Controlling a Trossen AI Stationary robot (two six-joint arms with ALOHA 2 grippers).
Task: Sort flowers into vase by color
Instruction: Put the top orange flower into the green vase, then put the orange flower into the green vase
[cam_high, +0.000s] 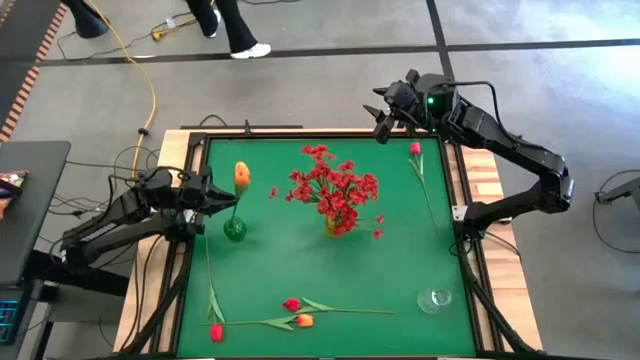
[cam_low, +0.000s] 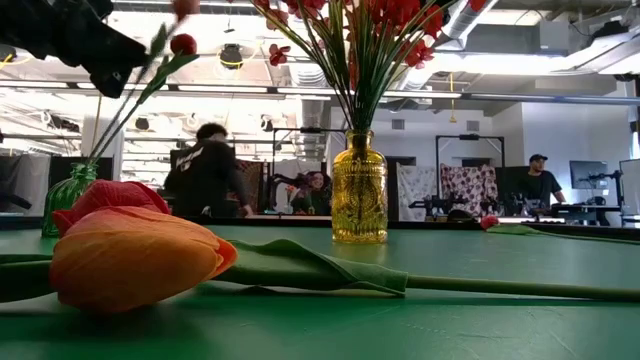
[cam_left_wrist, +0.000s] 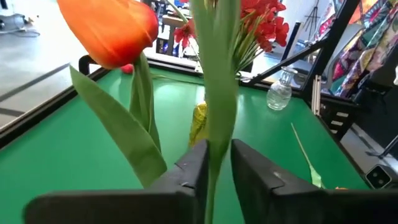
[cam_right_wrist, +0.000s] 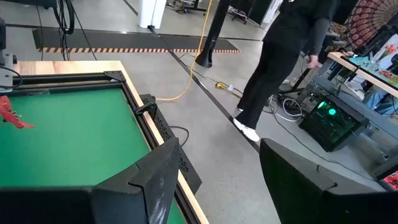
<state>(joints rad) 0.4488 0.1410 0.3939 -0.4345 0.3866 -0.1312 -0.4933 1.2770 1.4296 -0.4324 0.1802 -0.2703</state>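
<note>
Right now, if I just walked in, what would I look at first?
Probably the big bunch of small red blossoms in the yellow vase at the middle of the green table. Next, the orange tulip standing in the green vase on the left, its stem between the left gripper's fingers.

L arm reaches in low from the table's left edge, left gripper (cam_left_wrist: 217, 168) fingers narrowly apart; R arm parked at far-right corner, right gripper (cam_right_wrist: 214, 180) part open.
</note>
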